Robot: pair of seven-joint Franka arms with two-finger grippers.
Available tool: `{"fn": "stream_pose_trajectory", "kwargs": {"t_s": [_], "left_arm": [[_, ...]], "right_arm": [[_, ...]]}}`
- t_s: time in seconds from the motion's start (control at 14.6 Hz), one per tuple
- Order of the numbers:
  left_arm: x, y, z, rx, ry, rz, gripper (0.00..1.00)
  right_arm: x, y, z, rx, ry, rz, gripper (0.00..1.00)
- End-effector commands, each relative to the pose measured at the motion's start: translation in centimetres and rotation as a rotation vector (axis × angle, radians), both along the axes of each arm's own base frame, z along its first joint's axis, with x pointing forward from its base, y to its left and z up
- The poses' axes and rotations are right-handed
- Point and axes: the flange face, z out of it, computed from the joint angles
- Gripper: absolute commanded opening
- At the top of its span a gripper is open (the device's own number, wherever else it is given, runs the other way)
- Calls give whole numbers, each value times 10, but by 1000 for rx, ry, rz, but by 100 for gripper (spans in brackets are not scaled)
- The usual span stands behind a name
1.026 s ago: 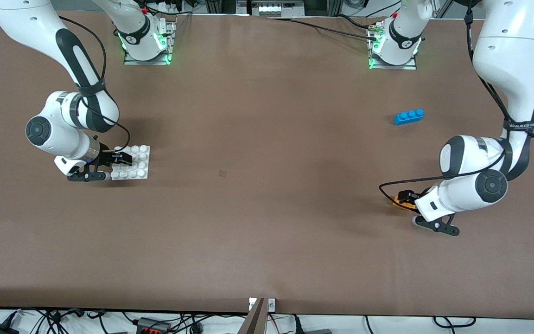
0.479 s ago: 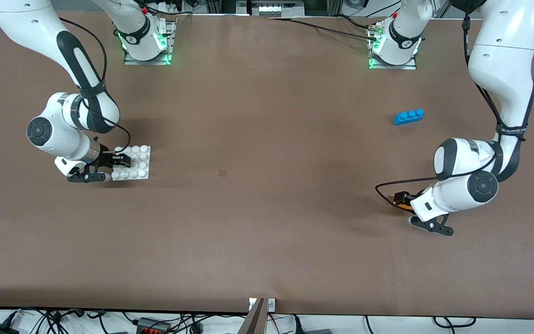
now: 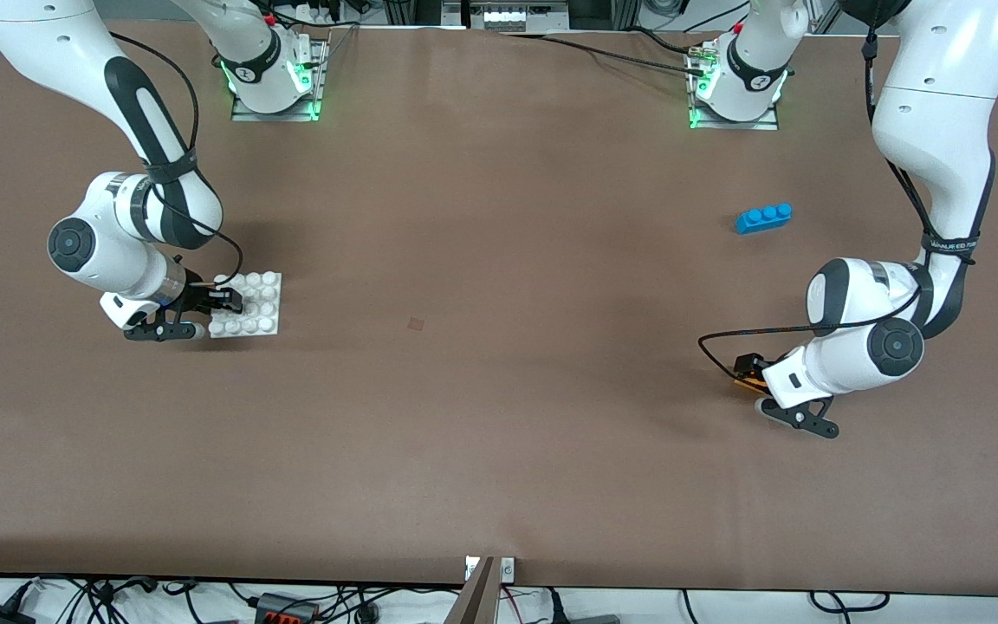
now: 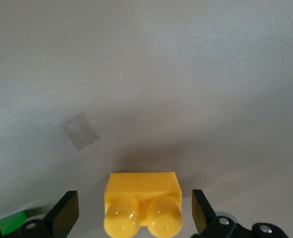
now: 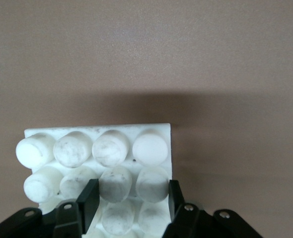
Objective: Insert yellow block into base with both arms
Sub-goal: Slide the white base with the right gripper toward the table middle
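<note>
Brown table carrying all parts. Yellow block, near the left arm's end, lies between the spread, non-touching jaws of the left gripper: light, rigid, smooth plastic, probably best taken by its flat side walls below the studs. Base, at the right arm's end, is stiff and light; the right gripper straddles two stud columns at its edge, contact unclear. Versus 1.0 s ago, the left arm has shifted slightly toward the table's middle.
</note>
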Motion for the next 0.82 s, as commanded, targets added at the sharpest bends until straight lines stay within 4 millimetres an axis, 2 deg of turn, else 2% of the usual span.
{"fn": "stream_pose_trajectory", "kwargs": {"t_s": [0.0, 0.14, 0.27, 0.41, 0.62, 0.75], "left_arm": [[-2, 6, -4, 13, -9, -31, 100], [-2, 5, -6, 13, -10, -31, 100], [-4, 5, -9, 13, -6, -30, 100], [-8, 4, -12, 12, 3, -29, 100], [-12, 4, -15, 12, 14, -22, 100], [-13, 3, -16, 12, 16, -22, 100]], "right_arm": [[-8, 31, -25, 4, 46, 34, 56], [-12, 61, -31, 2, 64, 79, 56], [-17, 107, -35, -13, 74, 63, 56], [-21, 160, -35, -27, 70, 38, 56], [-31, 242, -46, -53, 65, -8, 56], [-29, 291, -46, -57, 39, -76, 55]]}}
